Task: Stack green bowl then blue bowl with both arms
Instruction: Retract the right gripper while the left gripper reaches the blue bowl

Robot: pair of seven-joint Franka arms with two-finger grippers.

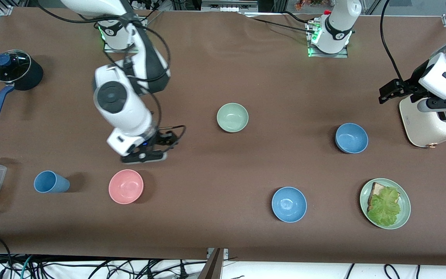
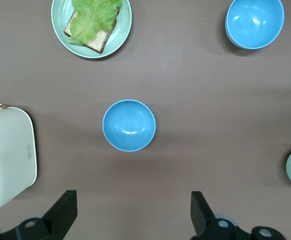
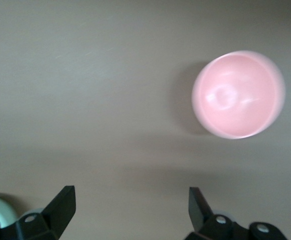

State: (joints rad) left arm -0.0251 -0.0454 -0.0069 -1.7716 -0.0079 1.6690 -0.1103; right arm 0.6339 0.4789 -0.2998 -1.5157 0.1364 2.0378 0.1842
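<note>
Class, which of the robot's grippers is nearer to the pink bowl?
Right. The right gripper hangs open just beside the pink bowl; the left gripper waits open by the toaster.

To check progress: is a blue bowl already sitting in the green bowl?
No, the green bowl is empty; both blue bowls sit apart.

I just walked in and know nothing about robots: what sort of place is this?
Probably a robotics lab staged as a kitchen: two robot arms bolted to a cloth-covered table, kitchenware like a toaster and pot, cables along the edge.
</note>
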